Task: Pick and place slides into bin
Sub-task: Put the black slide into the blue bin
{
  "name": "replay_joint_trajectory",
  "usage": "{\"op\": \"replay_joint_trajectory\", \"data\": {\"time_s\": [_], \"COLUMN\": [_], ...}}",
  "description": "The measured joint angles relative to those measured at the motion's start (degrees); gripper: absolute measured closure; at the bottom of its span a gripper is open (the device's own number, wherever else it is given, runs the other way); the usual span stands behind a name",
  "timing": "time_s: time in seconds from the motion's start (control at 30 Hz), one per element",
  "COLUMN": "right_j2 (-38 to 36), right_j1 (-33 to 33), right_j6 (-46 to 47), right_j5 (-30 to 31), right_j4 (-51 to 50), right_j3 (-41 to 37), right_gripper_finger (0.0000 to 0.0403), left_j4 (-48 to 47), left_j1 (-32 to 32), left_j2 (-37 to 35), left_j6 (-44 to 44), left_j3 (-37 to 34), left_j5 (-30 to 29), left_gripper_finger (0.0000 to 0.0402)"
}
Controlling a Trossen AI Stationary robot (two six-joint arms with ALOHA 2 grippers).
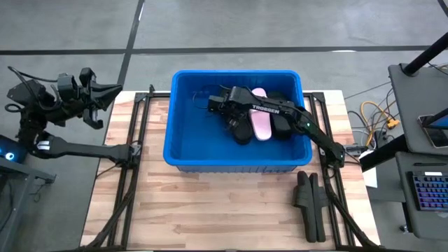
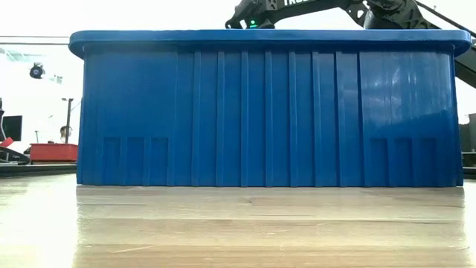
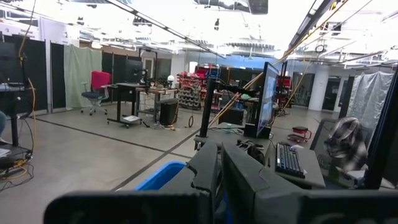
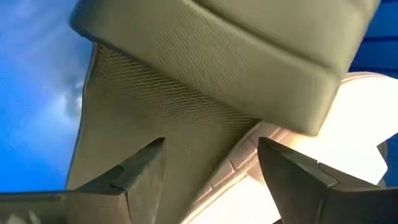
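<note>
Two black slides (image 1: 308,204) wait on the table beside the bin (image 1: 183,133), while the right gripper (image 1: 227,112), open over slides inside it, could snag one when lifting

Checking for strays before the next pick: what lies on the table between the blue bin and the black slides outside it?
Bare wood in the high view: nothing between the bin and the black slides on the table.

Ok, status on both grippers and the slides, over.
Right gripper open inside bin, over a black slide. Pink slide in bin too. Left gripper shut, parked off the table's left edge. Nothing blocking.
</note>
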Motion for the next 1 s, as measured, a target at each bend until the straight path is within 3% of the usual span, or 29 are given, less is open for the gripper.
{"op": "replay_joint_trajectory", "data": {"time_s": [0.67, 1.0], "right_j2": [-2.21, -11.93], "right_j1": [0.0, 2.34], "right_j6": [-0.01, 2.79], "right_j5": [-0.95, -4.22], "right_j4": [0.04, 2.43], "right_j3": [0.07, 0.07], "right_gripper_finger": [0.0158, 0.0159], "left_j4": [0.0, -0.77], "left_j1": [0.0, 0.0], "left_j2": [-0.11, -0.11], "left_j6": [0.02, 0.02], "left_j3": [0.0, 0.0], "left_j5": [0.02, 0.0], "left_gripper_finger": [0.0393, 0.0393]}}
